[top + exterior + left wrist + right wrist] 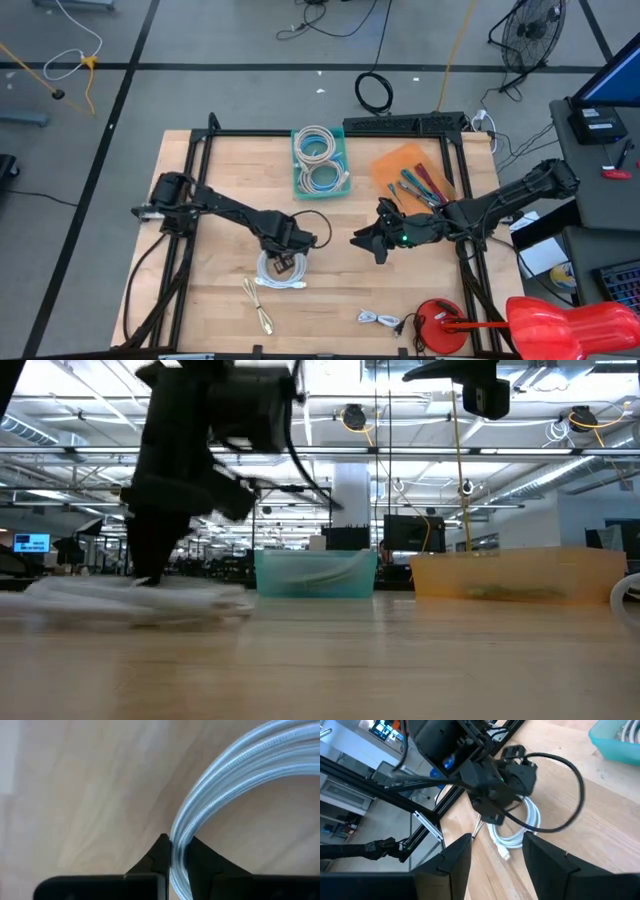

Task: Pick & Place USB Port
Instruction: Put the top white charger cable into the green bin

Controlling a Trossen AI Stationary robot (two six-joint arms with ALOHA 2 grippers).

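While left fingers (162, 851) pinch white cable (235, 775) (coiled), right gripper (372, 241) waits.

We count three loose white cables: one coil (281, 270), two smaller (258, 305) (378, 319). Two bins: teal (320, 163), orange (412, 172). Two arms.

Grey floor (230, 40) with dark tape lines, a standing fan (530, 30), ceiling lights (352, 417)
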